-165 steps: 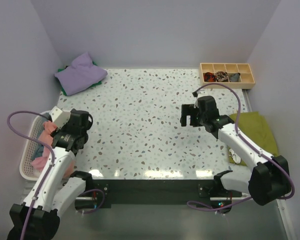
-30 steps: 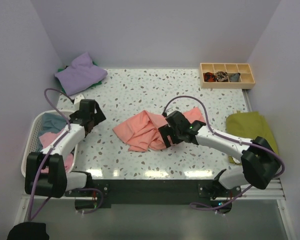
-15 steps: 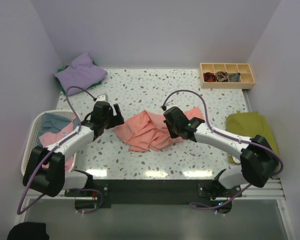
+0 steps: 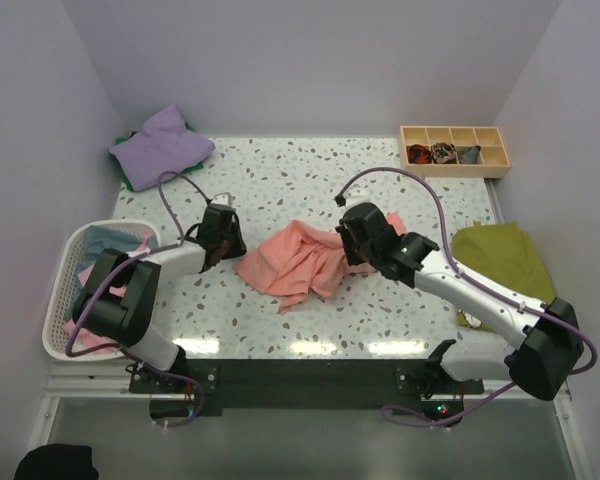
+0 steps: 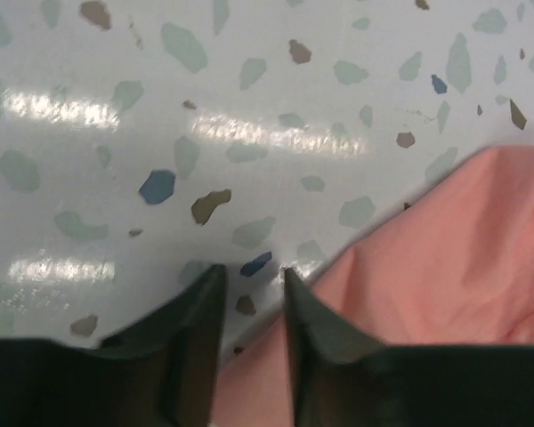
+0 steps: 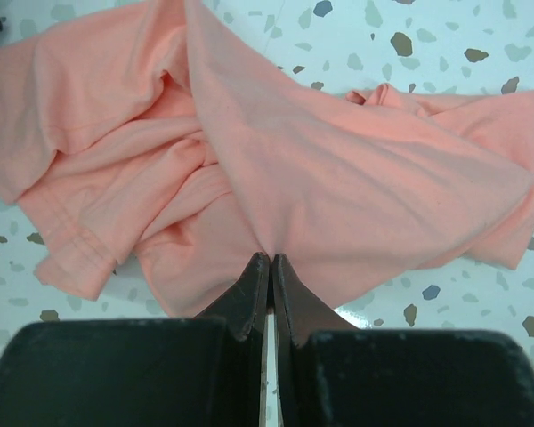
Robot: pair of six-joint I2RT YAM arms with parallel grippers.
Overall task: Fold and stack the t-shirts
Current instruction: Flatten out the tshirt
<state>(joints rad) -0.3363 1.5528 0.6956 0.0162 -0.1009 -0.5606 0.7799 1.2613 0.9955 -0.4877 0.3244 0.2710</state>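
Observation:
A large salmon-pink t-shirt [image 4: 302, 264] lies crumpled at mid-table. My right gripper [image 4: 348, 250] is over its right part, shut on a raised pinch of the fabric [image 6: 269, 251]; the cloth spreads out from that pinch to both sides. At the shirt's left edge, low over the table, is my left gripper [image 4: 234, 246]. In the left wrist view its fingers [image 5: 206, 307] stand apart with a narrow gap, and the pink edge [image 5: 445, 258] lies between them near their base. A lavender t-shirt [image 4: 161, 146] lies folded at the back left over a green one [image 4: 128, 181].
A white basket [image 4: 52, 318] at the left table edge holds light blue [image 4: 102, 244] and pink [image 4: 88, 275] shirts. A wooden compartment tray [image 4: 454, 150] with small items sits at the back right. An olive-green cloth [image 4: 508, 255] lies at the right edge.
My left arm swung right from the basket to the pink shirt's left edge, its jaws narrowing. My right gripper shut on the shirt and drew the pinched fabric up.

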